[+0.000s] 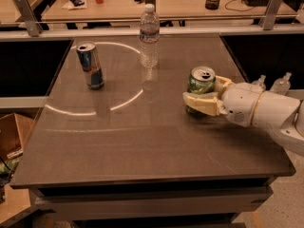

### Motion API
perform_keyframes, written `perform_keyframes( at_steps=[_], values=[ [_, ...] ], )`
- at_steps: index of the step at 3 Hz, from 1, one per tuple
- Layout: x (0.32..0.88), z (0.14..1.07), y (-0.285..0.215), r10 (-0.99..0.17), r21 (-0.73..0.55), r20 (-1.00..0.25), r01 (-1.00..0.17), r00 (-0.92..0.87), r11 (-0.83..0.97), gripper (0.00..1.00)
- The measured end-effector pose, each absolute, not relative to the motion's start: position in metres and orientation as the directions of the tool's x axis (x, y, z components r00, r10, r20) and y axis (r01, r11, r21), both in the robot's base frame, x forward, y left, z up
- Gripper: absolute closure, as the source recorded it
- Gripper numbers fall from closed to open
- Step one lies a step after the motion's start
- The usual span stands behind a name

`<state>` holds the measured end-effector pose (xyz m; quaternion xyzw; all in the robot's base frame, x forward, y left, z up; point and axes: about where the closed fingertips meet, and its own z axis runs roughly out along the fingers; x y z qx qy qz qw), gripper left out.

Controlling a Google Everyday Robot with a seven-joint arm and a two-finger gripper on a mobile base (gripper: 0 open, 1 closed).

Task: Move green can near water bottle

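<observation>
Green and squat, the green can (pixel 200 81) is standing upright over the right-centre of the table (pixel 142 141), well apart from the water bottle (pixel 149 37) near the far edge. The gripper (pixel 203 93) is clasping it, pale fingers (pixel 202 103) pressing both sides (whether its base is lifted, I cannot tell). Trouble is waiting at the approach: coming in too close, can or fingers could be toppling the tall, light bottle, and a slack hold could be tipping the can.

Nothing legible, even on gripper (pixel 203 93) around the green can (pixel 201 81).
</observation>
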<state>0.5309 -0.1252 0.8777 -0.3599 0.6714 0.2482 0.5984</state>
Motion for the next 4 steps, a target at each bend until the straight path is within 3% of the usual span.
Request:
perform_keyframes(
  at_steps=[1, 3, 4],
  values=[
    [0.531, 0.878, -0.123, -0.187, -0.099, -0.982, -0.782, -0.023, 0.615, 1.00],
    [0.553, 0.881, -0.127, -0.180, -0.108, -0.983, -0.724, -0.023, 0.681, 1.00],
    [0.598, 0.882, -0.141, -0.175, -0.130, -0.985, -0.627, -0.010, 0.768, 1.00]
  ],
)
